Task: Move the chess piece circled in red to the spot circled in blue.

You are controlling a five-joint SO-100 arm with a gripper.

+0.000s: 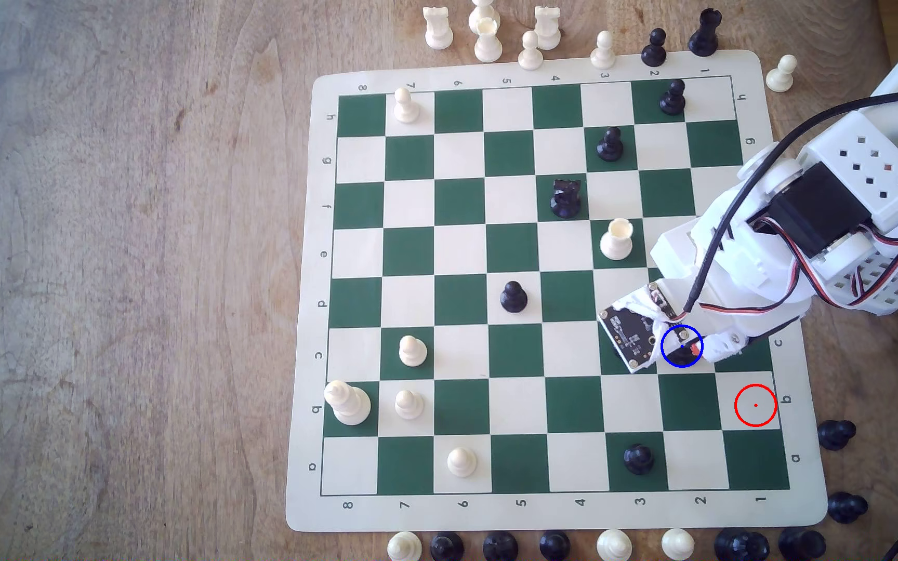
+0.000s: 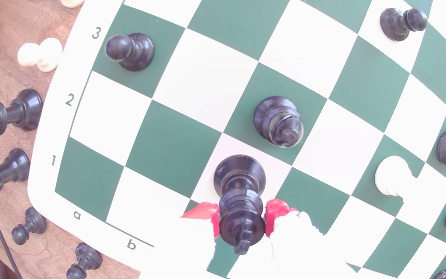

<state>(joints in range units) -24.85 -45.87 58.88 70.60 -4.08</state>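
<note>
The chess piece circled in red (image 2: 239,185) is a tall glossy black piece with a wide round base. Its base rests on a cream square (image 2: 232,146) of the board. My gripper (image 2: 242,214) is shut on its upper part, with a red fingertip (image 2: 275,212) pressed against each side. In the exterior view my gripper (image 1: 684,350) hovers over the spot circled in blue (image 1: 681,347), and the dark piece shows inside the ring. The red-ringed cream square (image 1: 755,405) near the board's corner is bare.
Another black piece (image 2: 278,122) stands on the green square right beside the held one. A black pawn (image 1: 638,458), a white piece (image 1: 617,240) and a black knight (image 1: 565,198) are nearby. Captured pieces line the table beyond the board's edges (image 1: 835,434).
</note>
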